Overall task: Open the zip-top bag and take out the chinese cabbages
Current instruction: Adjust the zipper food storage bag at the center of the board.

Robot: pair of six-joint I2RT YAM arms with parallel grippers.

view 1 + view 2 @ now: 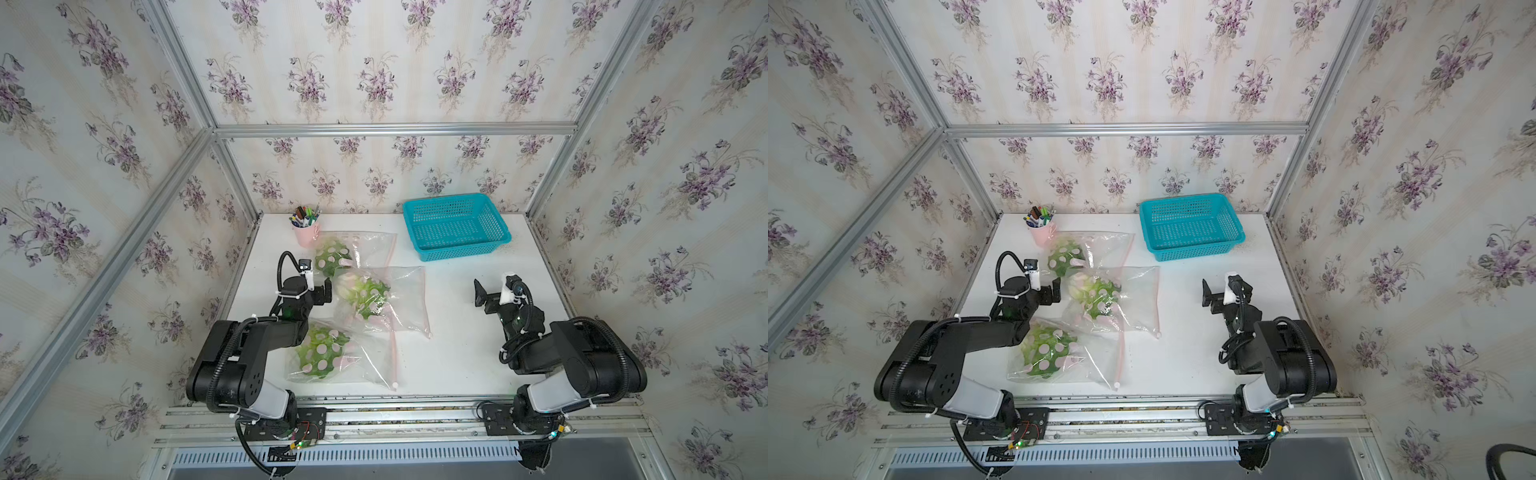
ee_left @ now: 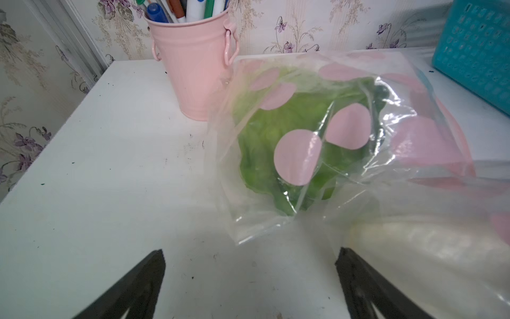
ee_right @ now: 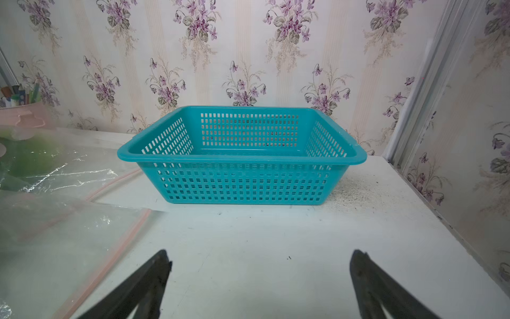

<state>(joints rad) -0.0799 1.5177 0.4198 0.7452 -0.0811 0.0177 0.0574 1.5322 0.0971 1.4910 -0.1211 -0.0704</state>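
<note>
Our left gripper gapes wide, empty, just beside the middle zip-top bag; our right gripper likewise, centre right, touching nothing; we see the chinese cabbages inside bags, left of centre.

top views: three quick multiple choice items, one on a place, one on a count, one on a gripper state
1. Where on the table does the teal basket stand?
A) at the back, on the right half
B) at the front, on the left half
C) on top of a bag

2. How many zip-top bags hold chinese cabbages?
A) two
B) three
C) four

3. The left gripper is:
A) shut on a bag
B) shut on a pen
C) open, holding nothing

Key: 1 A, both top views show it there; 2 B, three bags lie there, one cabbage in each; 3 C, its jaws stand wide apart over bare table.
</note>
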